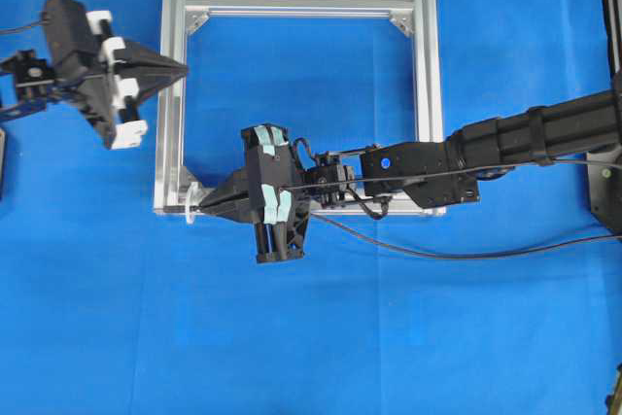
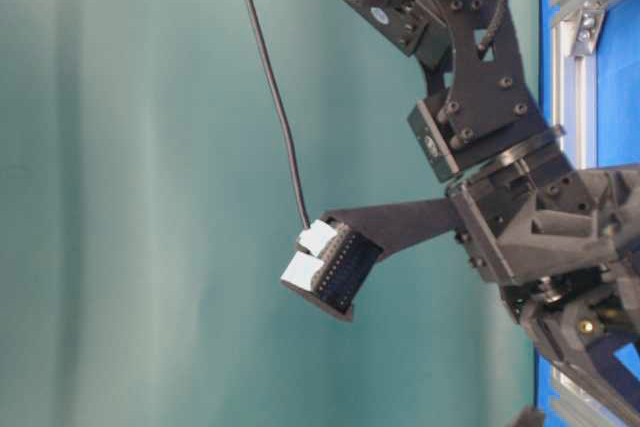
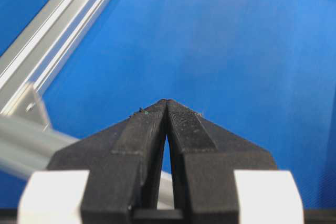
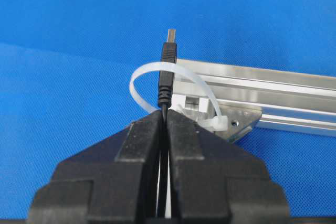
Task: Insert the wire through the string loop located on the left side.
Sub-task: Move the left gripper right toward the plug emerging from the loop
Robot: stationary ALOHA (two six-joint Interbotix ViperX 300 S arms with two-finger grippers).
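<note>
In the right wrist view the wire (image 4: 167, 74) stands straight out of my right gripper (image 4: 164, 113), which is shut on it just behind the black plug. The plug lies across the band of the whitish string loop (image 4: 140, 74), and its metal tip reaches past the band. I cannot tell whether the plug passes through the loop. Overhead, the right gripper (image 1: 204, 207) points left at the string loop (image 1: 190, 214) on the frame's near left corner. My left gripper (image 1: 181, 69) hovers shut and empty at the frame's left rail, with its fingertips (image 3: 160, 104) touching.
A square aluminium frame (image 1: 171, 114) lies on the blue cloth, its rails also showing in the wrist views as the frame (image 4: 273, 85) (image 3: 63, 30). A loose black cable (image 1: 466, 256) trails right across the cloth. The right arm (image 1: 505, 143) lies over the frame's right rail.
</note>
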